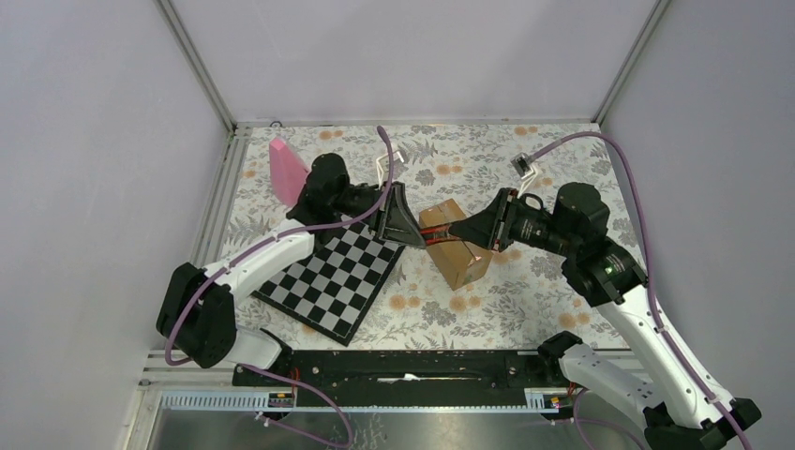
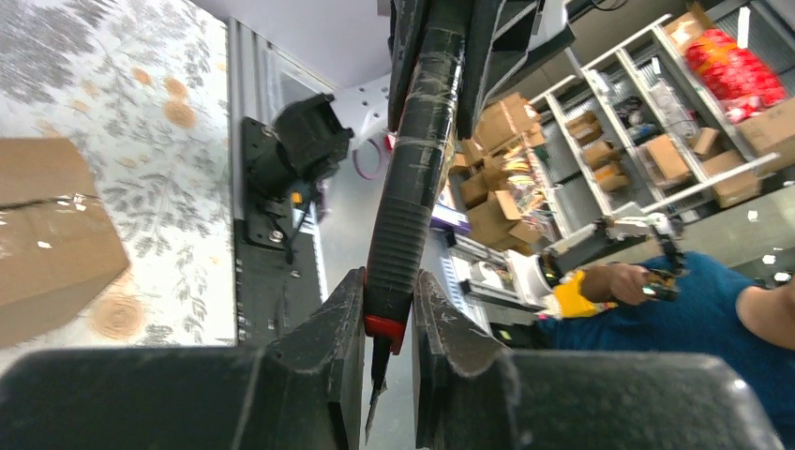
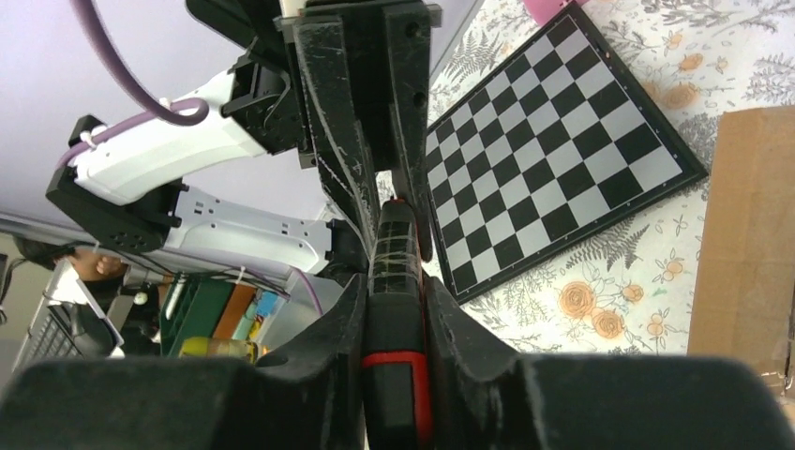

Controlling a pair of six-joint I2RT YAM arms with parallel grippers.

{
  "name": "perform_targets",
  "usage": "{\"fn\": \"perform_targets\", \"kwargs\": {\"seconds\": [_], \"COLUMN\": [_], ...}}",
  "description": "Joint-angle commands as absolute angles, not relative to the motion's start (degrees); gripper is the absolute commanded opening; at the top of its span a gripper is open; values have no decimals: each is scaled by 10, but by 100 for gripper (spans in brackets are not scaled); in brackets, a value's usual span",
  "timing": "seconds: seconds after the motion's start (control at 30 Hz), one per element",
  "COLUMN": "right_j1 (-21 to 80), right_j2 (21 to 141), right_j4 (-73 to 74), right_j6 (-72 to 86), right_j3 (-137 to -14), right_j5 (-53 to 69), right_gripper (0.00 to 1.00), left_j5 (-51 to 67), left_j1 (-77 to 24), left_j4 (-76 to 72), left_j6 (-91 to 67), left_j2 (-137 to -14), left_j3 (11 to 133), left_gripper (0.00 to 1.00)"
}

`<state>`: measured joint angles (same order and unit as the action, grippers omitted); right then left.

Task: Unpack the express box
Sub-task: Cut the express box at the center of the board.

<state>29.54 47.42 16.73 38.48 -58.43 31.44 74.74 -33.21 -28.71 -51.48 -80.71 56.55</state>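
The express box (image 1: 457, 251) is a small brown carton standing on the flowered table, right of the chessboard. Well above it, my two grippers meet tip to tip. A black utility knife (image 1: 436, 236) with red trim spans the gap between them. My left gripper (image 2: 389, 300) is shut on the knife (image 2: 412, 187) near its red collar, with the blade tip pointing back between the fingers. My right gripper (image 3: 394, 300) is shut on the other end of the knife (image 3: 394, 258). The box (image 2: 47, 234) lies off to the left in the left wrist view, and at the right edge (image 3: 750, 234) in the right wrist view.
A black-and-white chessboard (image 1: 328, 277) lies at the left front, under the left arm. A pink cone-like object (image 1: 286, 169) stands at the back left. Grey walls close the table on three sides, and a black rail (image 1: 403, 366) runs along the near edge.
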Motion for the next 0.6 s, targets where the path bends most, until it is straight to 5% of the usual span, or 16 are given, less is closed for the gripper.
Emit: {"fn": "perform_targets", "kwargs": {"seconds": [0.0, 0.07, 0.17, 0.2, 0.3, 0.57], "right_j1": [298, 298, 298, 298, 298, 298], "right_j2": [474, 470, 454, 449, 431, 461], "right_j4": [152, 177, 245, 275, 346, 598], "right_j6": [380, 376, 357, 348, 334, 298], "right_j3": [-625, -623, -634, -644, -669, -762], "right_j5": [351, 308, 196, 152, 46, -188], "right_gripper": [7, 0, 0, 0, 0, 0], "left_j5": [722, 701, 617, 579, 482, 142], "left_j1": [-331, -329, -317, -311, -294, -295], "left_j4": [-246, -198, -33, 29, 87, 222], "left_j6": [-475, -450, -343, -319, -301, -339], "left_j2": [-798, -800, -805, -808, -818, -916], "left_j3": [595, 607, 645, 658, 685, 804], "left_gripper": [0, 2, 29, 47, 67, 71]}}
